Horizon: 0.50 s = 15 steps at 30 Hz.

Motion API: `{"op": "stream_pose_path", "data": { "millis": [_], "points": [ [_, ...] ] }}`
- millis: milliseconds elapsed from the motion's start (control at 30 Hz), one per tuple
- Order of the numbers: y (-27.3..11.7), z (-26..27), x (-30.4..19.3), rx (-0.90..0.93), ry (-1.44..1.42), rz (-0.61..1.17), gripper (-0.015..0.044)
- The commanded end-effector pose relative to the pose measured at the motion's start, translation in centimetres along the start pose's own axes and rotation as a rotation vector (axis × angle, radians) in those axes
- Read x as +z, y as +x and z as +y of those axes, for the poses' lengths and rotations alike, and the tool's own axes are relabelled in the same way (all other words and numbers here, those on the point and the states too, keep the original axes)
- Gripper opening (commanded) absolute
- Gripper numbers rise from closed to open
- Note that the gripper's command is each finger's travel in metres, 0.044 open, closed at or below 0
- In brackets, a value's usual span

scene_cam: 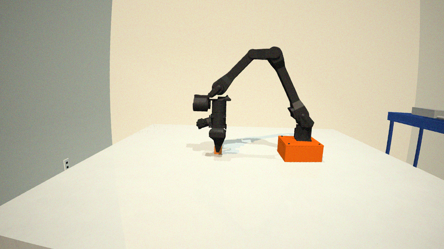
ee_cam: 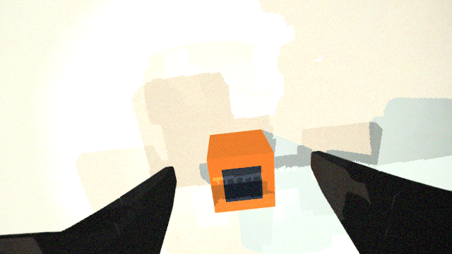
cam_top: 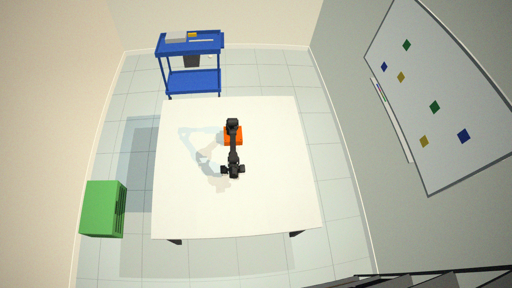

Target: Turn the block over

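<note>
Block (scene_cam: 216, 152) (ee_cam: 241, 183) partly hidden in exterior view.

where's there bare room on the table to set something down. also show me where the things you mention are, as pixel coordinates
Widest patch: white table (cam_top: 272, 200) (scene_cam: 188, 211) between the gripper (cam_top: 233, 171) (scene_cam: 218, 151) (ee_cam: 244, 159) and the edge farthest from the blue cart (cam_top: 187, 46) (scene_cam: 429, 123). Another lies toward the whiteboard (cam_top: 443, 89). Crowded: around the orange block (scene_cam: 215, 152) (ee_cam: 215, 187), between the open fingers, and under the arm (cam_top: 232, 143) (scene_cam: 267, 53), out to its orange base (cam_top: 238, 141) (scene_cam: 302, 152).

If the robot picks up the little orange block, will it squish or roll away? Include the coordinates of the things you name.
The orange block (scene_cam: 215, 152) (ee_cam: 241, 144) probably won't squish, because its edges look straight and sharp. It likely won't roll, since its sides are flat; a bump might make it slide or tip instead. It looks small beside the end effector (scene_cam: 218, 151) (ee_cam: 244, 159), so it may be light, but I can't tell what it's made of.
</note>
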<state>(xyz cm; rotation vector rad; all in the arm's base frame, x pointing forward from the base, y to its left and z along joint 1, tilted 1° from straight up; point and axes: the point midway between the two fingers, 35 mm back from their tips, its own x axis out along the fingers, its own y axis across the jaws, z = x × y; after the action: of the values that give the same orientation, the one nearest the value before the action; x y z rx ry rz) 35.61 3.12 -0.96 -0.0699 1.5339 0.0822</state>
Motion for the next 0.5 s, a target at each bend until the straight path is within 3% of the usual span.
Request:
{"op": "stream_pose_path", "data": {
  "millis": [0, 167, 467],
  "points": [
    [0.16, 0.10, -0.14, 0.006, -0.003, 0.003, 0.0282],
    [0.16, 0.10, -0.14, 0.006, -0.003, 0.003, 0.0151],
    [0.16, 0.10, -0.14, 0.006, -0.003, 0.003, 0.0091]
  ]
}}
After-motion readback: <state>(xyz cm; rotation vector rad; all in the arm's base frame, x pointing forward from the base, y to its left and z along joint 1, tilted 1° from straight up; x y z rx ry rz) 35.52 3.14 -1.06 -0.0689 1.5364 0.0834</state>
